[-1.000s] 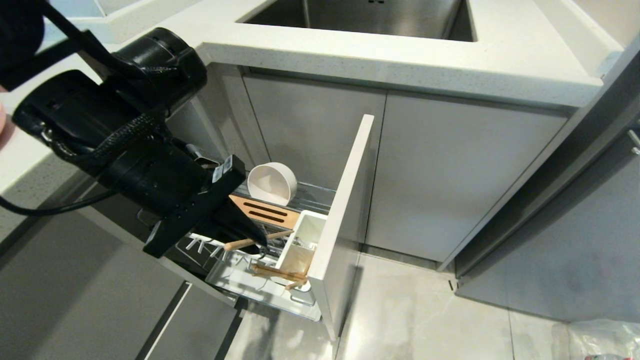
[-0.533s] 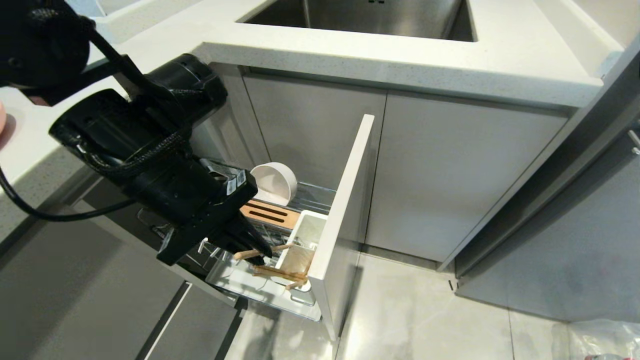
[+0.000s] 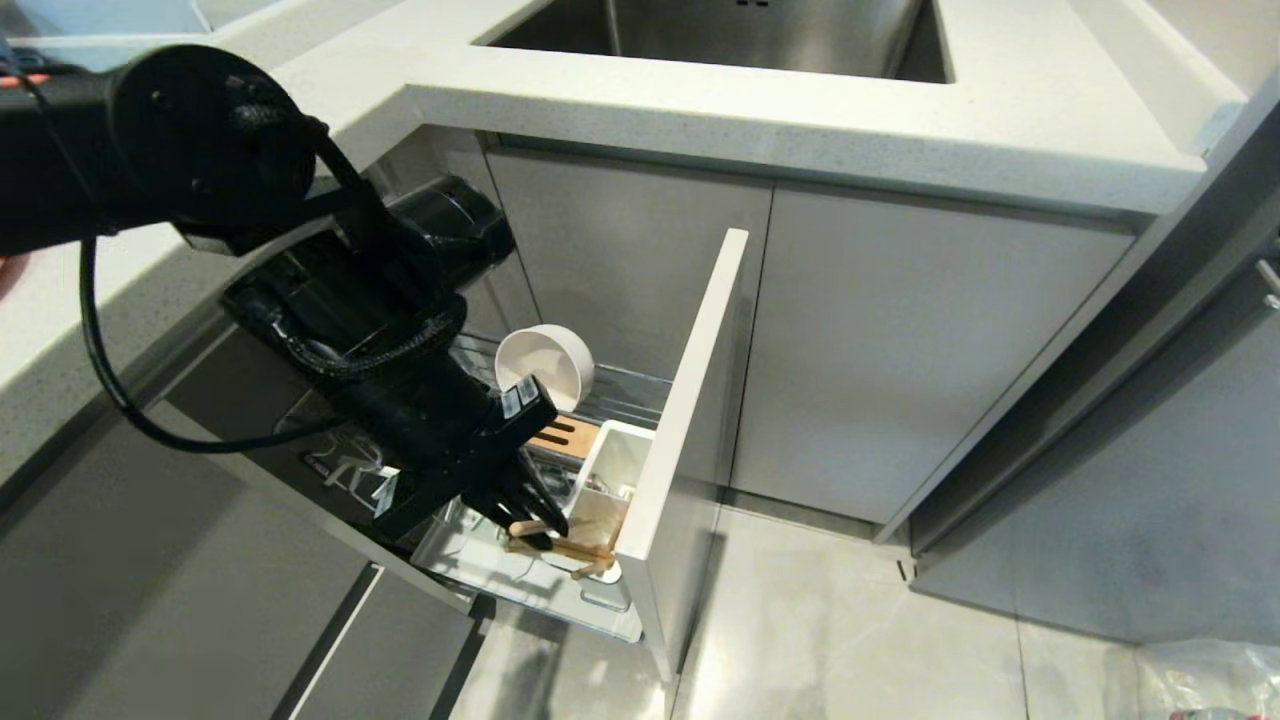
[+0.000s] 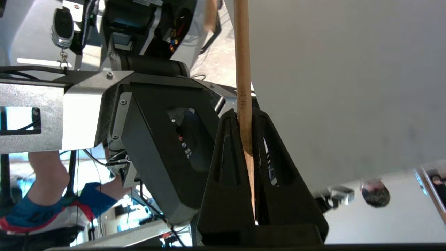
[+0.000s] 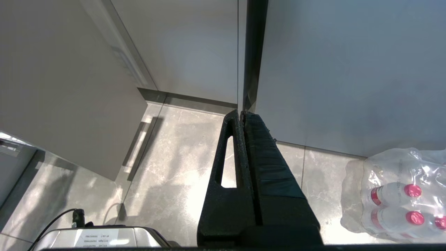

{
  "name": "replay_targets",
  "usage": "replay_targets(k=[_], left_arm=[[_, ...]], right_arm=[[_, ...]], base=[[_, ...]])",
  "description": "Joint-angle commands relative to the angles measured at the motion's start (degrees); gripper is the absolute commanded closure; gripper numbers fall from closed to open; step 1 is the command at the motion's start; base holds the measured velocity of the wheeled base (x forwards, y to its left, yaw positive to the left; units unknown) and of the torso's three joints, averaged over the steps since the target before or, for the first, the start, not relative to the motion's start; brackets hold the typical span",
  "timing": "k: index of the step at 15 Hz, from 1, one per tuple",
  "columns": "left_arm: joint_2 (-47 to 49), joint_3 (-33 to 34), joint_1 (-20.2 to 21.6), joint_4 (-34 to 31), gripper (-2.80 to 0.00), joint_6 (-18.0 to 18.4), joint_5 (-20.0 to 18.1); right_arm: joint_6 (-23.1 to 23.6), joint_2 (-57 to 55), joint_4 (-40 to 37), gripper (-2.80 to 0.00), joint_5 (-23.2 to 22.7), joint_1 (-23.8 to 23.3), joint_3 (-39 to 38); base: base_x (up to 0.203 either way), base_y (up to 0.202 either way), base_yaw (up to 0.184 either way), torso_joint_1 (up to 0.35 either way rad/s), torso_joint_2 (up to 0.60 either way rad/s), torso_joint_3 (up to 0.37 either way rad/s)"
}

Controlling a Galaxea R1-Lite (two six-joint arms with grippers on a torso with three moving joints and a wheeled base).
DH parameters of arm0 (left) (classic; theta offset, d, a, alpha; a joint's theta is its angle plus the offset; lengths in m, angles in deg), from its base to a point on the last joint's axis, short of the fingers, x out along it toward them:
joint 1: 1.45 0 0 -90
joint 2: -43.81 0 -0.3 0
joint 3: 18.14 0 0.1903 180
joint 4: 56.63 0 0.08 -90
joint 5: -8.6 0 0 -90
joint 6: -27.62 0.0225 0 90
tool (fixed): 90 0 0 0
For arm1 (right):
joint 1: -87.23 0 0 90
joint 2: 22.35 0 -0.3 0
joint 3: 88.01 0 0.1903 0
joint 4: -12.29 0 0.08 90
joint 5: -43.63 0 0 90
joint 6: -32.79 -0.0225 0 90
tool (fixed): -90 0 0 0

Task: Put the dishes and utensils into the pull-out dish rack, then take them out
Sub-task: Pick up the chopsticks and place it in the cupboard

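Observation:
The pull-out dish rack (image 3: 630,395) stands drawn out from under the counter, with its pale cabinet front (image 3: 690,420) on the right. A cream-white bowl (image 3: 545,365) leans on its side at the back of the rack, behind the orange-wood strip (image 3: 565,435). My left gripper (image 3: 540,515) is low over the white utensil cup (image 3: 618,470), shut on a wooden chopstick (image 4: 243,69). Another chopstick (image 3: 575,550) lies across the cup's front edge. My right gripper (image 5: 242,113) is shut and empty, parked over the floor and outside the head view.
A white countertop (image 3: 800,110) with a steel sink (image 3: 720,30) overhangs the rack. Grey cabinet doors (image 3: 900,340) close the space to the right. A wrapped pack of bottles (image 5: 400,195) sits on the tiled floor. A person's bare legs show behind my base.
My left arm has dropped and reached further into the rack, carrying the chopstick down from beside the orange-wood strip to the utensil cup. The bowl and the resting chopstick have not moved.

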State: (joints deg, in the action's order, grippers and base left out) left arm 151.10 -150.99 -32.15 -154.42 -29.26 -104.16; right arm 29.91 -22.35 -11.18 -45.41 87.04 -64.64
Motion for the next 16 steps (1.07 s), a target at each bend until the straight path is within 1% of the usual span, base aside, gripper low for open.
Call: replay_targets(k=[1, 5, 7, 8, 12, 16], left_arm=[[2.2, -0.1, 0.2, -0.2, 0.00, -0.3, -0.1], [4.5, -1.2, 1.9, 1.3, 0.00, -0.2, -0.2], [5.4, -1.4, 3.4, 2.1, 0.00, 0.0, -0.4], [5.9, -1.5, 3.8, 2.3, 0.00, 0.1, -0.8], [8.1, -1.5, 4.3, 2.6, 0.00, 0.3, -4.5], [10.4, -1.4, 4.6, 3.4, 0.00, 0.3, -5.0]], right_arm=[[0.0, 0.0, 0.0, 0.00, 0.0, 0.0, -0.1], [0.0, 0.0, 0.0, 0.00, 0.0, 0.0, -0.1], [0.0, 0.0, 0.0, 0.00, 0.0, 0.0, -0.1], [0.0, 0.0, 0.0, 0.00, 0.0, 0.0, -0.1], [0.0, 0.0, 0.0, 0.00, 0.0, 0.0, -0.1], [0.0, 0.0, 0.0, 0.00, 0.0, 0.0, -0.1]], base=[[0.000, 0.000, 0.000, 0.000, 0.00, 0.000], [0.000, 0.000, 0.000, 0.000, 0.00, 0.000], [0.000, 0.000, 0.000, 0.000, 0.00, 0.000], [0.000, 0.000, 0.000, 0.000, 0.00, 0.000], [0.000, 0.000, 0.000, 0.000, 0.00, 0.000], [0.000, 0.000, 0.000, 0.000, 0.00, 0.000]])
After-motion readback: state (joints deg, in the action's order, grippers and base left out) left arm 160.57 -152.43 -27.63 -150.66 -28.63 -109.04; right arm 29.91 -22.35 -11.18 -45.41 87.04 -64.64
